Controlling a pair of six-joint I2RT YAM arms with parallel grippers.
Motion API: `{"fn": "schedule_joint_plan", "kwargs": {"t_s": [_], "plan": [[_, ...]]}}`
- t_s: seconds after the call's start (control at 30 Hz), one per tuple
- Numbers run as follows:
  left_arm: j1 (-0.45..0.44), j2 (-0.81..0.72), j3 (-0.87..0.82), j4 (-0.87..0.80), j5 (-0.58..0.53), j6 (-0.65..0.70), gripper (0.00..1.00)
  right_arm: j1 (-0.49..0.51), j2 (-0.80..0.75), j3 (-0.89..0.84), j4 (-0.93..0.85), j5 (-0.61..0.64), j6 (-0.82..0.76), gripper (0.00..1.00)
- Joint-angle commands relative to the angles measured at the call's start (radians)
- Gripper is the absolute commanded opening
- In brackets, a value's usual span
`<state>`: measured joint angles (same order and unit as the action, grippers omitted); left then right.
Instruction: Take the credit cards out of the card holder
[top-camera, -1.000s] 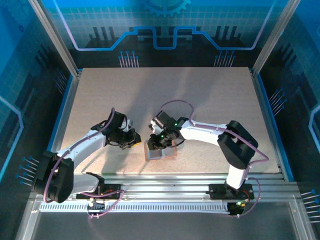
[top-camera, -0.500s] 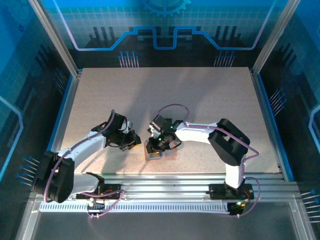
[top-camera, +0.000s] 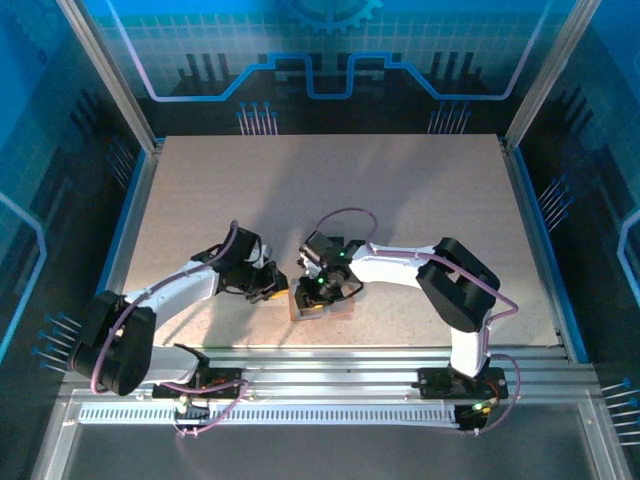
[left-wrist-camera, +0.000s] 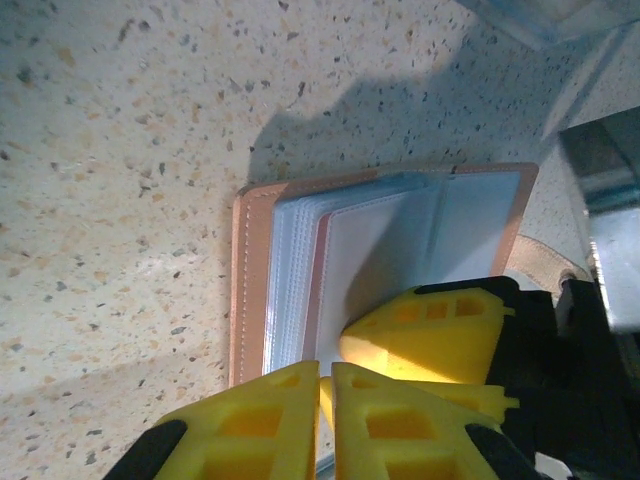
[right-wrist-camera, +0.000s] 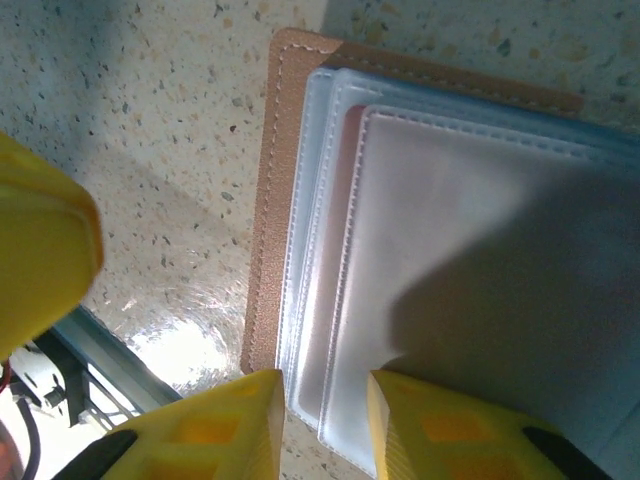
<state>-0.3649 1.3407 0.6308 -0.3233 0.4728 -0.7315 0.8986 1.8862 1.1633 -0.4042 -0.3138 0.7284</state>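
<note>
The salmon-pink, leather-like folding card holder lies open and flat on the speckled beige table, pale pockets upward. At its left edge the yellow-fingered left gripper is pressed closed (nothing visibly pinched). The right gripper stands slightly parted over the holder's pocket corner, gripping nothing.
</note>
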Motion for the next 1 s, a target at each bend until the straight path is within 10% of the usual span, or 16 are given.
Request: {"fn": "schedule_joint_plan", "kwargs": {"t_s": [0.0,0.97], "plan": [[-0.023,0.025,0.0,0.024,0.02,-0.022,0.11,0.016,-0.013,0.007,-0.092,0.064,-0.02,0.3],[-0.101,0.153,0.036,0.16,0.035,-0.1,0.05,0.017,-0.055,-0.017,-0.124,0.111,-0.021,0.27]]}}
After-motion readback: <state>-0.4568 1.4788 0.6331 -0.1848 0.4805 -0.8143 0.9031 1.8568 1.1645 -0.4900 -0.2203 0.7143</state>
